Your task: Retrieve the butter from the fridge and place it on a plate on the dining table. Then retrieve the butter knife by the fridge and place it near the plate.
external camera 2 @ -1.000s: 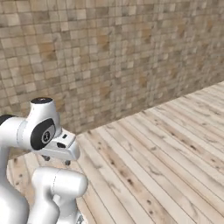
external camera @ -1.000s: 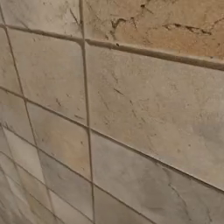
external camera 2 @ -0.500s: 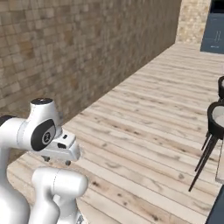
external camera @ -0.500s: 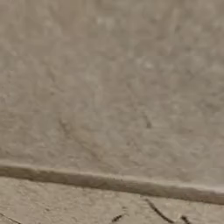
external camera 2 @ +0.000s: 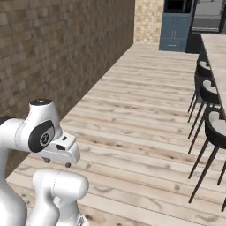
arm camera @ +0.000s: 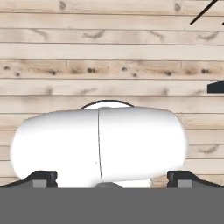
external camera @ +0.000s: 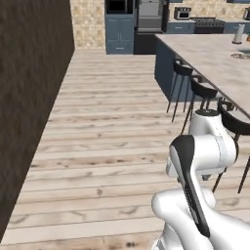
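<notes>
While claw (arm camera: 112,177) gapes wide, empty, dining table (external camera: 215,58) runs lengthwise toward fridge (external camera: 149,27).

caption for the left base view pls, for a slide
Robot arm folded, facing a plank floor beside bar stools and a long counter.

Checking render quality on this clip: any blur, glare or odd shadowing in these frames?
Left base view: brick wall almost black, far cabinets soft. Right base view: the same wall unevenly lit, bar stools cast no clear shadows. Hand view: floor planks sharp, no glare.
</notes>
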You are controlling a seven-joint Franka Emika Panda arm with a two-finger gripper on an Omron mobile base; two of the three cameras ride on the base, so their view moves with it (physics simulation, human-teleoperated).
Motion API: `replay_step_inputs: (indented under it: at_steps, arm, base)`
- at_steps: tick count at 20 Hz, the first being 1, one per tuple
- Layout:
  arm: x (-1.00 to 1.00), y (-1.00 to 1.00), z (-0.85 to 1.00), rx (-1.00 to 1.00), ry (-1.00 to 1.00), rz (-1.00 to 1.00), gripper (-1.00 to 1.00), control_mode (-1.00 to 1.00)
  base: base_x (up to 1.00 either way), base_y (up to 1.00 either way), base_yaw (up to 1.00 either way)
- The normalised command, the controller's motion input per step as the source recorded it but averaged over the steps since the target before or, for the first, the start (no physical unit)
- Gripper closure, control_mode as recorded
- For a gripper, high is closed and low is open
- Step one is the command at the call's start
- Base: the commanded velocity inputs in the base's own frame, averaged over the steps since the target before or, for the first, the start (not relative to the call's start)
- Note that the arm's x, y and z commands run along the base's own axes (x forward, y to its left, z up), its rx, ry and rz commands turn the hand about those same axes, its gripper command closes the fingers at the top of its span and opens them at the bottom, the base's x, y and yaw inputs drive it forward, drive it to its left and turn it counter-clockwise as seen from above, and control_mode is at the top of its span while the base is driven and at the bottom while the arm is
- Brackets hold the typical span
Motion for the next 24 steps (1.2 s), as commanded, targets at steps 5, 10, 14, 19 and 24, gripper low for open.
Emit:
replay_step_inputs:
  at_steps: [5, 10, 14, 19, 24]
  arm:
    - [0.0, 0.0, 0.0, 0.0, 0.0, 0.0, -1.0, 1.0]
    - [0.0, 0.0, 0.0, 0.0, 0.0, 0.0, -1.0, 1.0]
    - [0.0, 0.0, 0.0, 0.0, 0.0, 0.0, -1.0, 1.0]
    - [0.0, 0.0, 0.0, 0.0, 0.0, 0.0, -1.0, 1.0]
    - [0.0, 0.0, 0.0, 0.0, 0.0, 0.0, -1.0, 1.0]
  base:
    - [1.0, 0.5, -0.19]
    - [1.0, 0.18, -0.11]
    - [1.0, 0.31, -0.14]
    - [1.0, 0.45, -0.19]
    - [1.0, 0.54, -0.23]
